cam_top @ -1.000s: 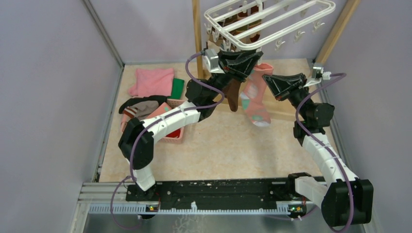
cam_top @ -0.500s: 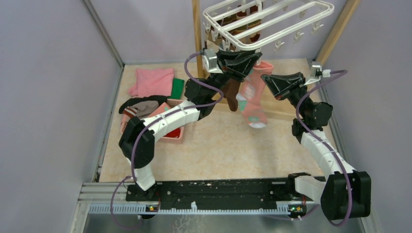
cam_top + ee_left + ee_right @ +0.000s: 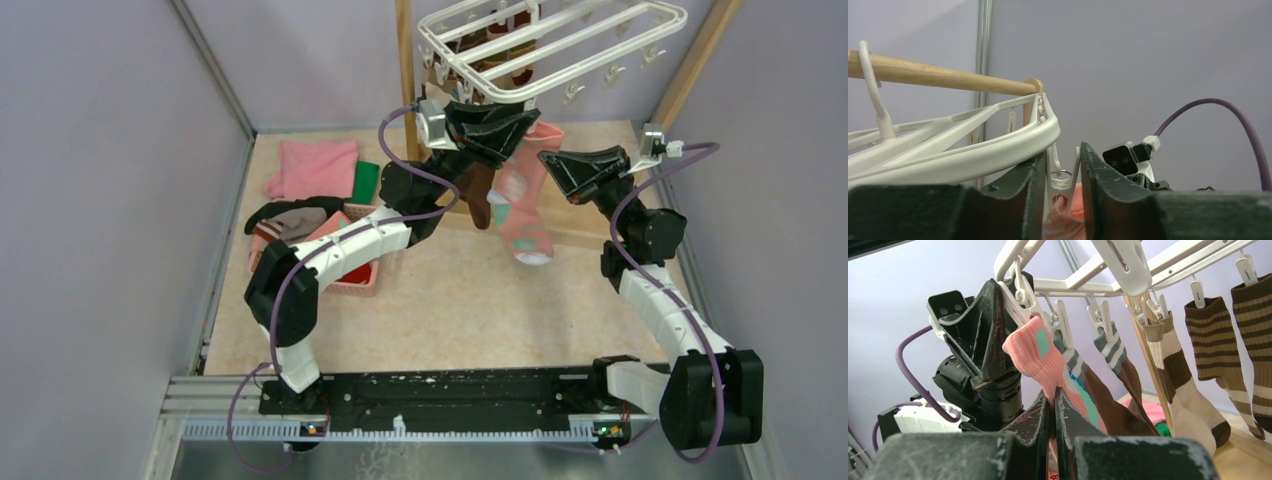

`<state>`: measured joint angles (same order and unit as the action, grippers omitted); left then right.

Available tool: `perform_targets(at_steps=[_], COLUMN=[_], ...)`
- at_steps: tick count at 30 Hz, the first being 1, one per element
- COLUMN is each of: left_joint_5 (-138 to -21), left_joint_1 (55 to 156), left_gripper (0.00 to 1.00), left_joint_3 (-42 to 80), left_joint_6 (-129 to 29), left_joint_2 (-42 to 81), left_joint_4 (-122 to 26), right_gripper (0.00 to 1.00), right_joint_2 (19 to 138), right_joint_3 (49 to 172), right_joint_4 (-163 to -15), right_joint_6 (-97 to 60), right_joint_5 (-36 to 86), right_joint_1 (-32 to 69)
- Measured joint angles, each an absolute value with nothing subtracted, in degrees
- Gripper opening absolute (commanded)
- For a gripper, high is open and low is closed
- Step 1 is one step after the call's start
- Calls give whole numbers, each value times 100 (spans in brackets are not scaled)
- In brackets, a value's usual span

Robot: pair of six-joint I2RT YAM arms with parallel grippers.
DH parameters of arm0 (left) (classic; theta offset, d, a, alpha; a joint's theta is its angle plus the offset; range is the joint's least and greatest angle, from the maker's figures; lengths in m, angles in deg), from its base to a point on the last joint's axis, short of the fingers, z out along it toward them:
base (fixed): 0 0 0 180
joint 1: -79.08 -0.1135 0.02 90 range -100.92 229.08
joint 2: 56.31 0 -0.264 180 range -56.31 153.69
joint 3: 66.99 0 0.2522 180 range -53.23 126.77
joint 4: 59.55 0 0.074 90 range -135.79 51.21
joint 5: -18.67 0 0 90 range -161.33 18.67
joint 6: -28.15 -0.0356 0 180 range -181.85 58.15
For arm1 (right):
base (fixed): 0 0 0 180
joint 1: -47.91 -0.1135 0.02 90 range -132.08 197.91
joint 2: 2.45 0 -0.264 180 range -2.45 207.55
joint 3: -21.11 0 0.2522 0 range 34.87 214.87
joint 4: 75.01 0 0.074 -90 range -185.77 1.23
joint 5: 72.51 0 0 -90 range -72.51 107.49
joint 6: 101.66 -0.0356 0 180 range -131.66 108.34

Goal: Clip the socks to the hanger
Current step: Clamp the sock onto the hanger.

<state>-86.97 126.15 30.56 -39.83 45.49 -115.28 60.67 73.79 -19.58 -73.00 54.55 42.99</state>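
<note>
1. Done: several socks (image 3: 1208,340) already hang clipped under the hanger (image 3: 555,45).
2. In hand: the pink sock (image 3: 1040,357) hangs at the hanger's near corner. The right fingers (image 3: 1052,397) are pinched closed on it, and the left fingers (image 3: 1060,157) squeeze a clip (image 3: 1062,180) at its cuff. I cannot tell whether the clip has bitten.
3. Left: a sock heap (image 3: 288,220) by the basket (image 3: 350,275) on the table (image 3: 450,300).

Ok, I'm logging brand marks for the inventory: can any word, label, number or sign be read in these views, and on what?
None: no readable text in any view.
The hanger, its clip, the pink sock and the striped socks show only plain colour or pattern, no print.
</note>
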Motion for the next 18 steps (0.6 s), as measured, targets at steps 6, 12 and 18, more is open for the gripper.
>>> perform_targets(at_steps=[6,12,18], left_joint_5=[-8701,-8694,-8701], left_joint_1=[12612,12615,12612], left_gripper=[66,80,83], left_joint_3=[3056,2980,2328], left_joint_6=[-3878,-3814,-3862], left_joint_2=[4549,4520,4057], left_joint_4=[-11520,-11469,-11262], right_gripper=[1,3,5], right_joint_2=[6095,6113,6266], right_joint_3=[7434,7434,7506], right_joint_4=[-1969,-1969,-1976], right_joint_6=[-7276,-7273,-7228], right_joint_5=[5466,5468,5601], right_joint_1=[4310,4312,4316])
